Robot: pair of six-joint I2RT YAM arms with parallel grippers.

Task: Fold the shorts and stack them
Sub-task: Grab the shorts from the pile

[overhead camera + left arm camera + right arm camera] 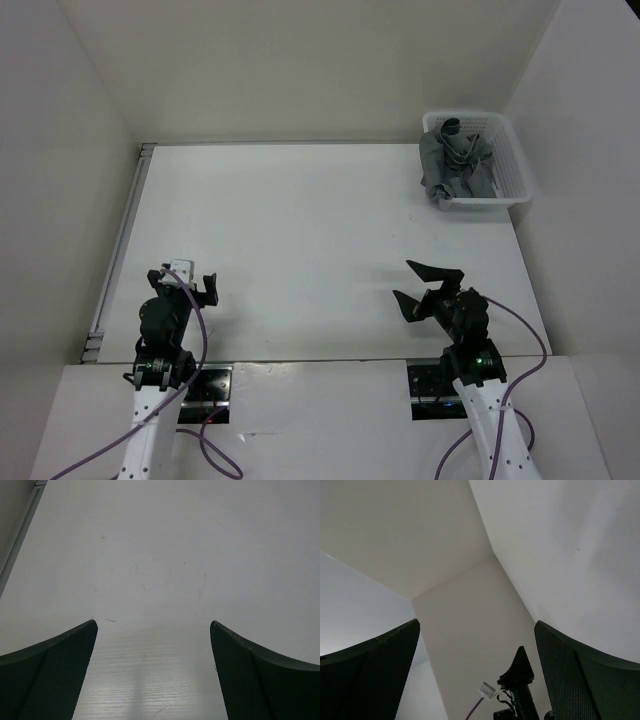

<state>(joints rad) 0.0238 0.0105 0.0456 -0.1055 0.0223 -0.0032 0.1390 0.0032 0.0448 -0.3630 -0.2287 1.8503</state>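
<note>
In the far right basket (516, 168), shorts (455, 160) are lying bunched.
Left gripper (188, 283) and right gripper (424, 287) are gaping empty; right has yet to reach the shorts.

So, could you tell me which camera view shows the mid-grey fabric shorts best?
The top external view: the mid-grey fabric shorts lie crumpled in the white mesh basket, far right on the table. Neither wrist view shows them: left sees only table, right sees walls.
</note>
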